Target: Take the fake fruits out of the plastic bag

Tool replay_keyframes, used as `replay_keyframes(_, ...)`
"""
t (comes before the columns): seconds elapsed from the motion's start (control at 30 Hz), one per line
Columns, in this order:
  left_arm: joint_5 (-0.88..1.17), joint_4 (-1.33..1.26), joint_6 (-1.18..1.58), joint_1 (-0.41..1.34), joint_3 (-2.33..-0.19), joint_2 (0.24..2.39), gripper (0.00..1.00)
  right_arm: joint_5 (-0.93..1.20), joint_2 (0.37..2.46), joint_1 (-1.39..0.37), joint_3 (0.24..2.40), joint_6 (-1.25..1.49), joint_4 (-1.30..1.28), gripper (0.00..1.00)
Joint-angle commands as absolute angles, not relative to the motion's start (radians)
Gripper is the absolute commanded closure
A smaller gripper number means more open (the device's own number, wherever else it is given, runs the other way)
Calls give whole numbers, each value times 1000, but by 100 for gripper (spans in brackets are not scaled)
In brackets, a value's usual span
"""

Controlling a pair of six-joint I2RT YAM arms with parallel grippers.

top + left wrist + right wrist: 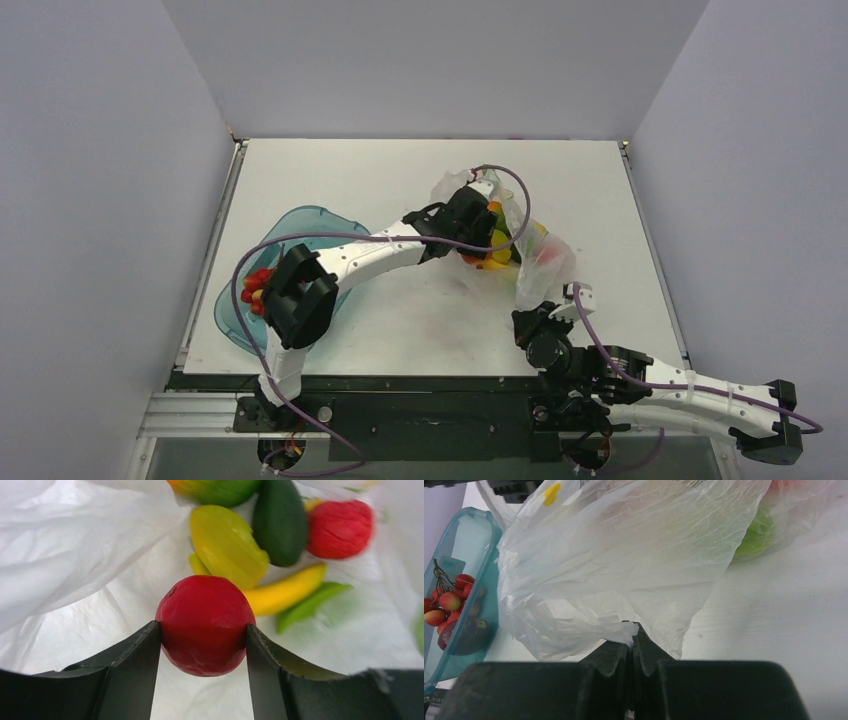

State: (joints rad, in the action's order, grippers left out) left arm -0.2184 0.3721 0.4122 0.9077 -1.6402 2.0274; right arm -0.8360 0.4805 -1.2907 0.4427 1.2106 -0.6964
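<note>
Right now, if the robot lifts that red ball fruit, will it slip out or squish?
Probably no squish: the red fruit looks hard and glossy, undented between the left gripper's fingers. It might slip, since they touch only its smooth sides. Set down, it would likely roll.

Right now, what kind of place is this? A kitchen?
Most likely a robot lab booth, not a kitchen: a white table boxed in by bare grey walls, two robot arms bolted at its edge, and fake fruits in a plastic bag.
</note>
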Motion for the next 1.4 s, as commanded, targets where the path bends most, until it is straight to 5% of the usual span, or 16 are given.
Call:
replay_keyframes(0.0,-41,365,439,902,-1600,1875,83,-895,479,-1294,475,1196,-695,100)
replay_keyframes(0.3,270,246,502,883,-1428,1650,92,-909,501,-1293,502,1192,-706,100)
replay_keyframes(0.57,282,244,485,855,-1228,1386,100,-927,533,-1287,526,1181,-713,100)
replay_keyframes(1.0,-22,623,355,573,-1005,1007,100,-931,547,-1271,523,1179,-713,100)
replay_keyframes(1.37,-493,727,473,392,-957,1066,100,-928,559,-1264,530,1180,-712,100)
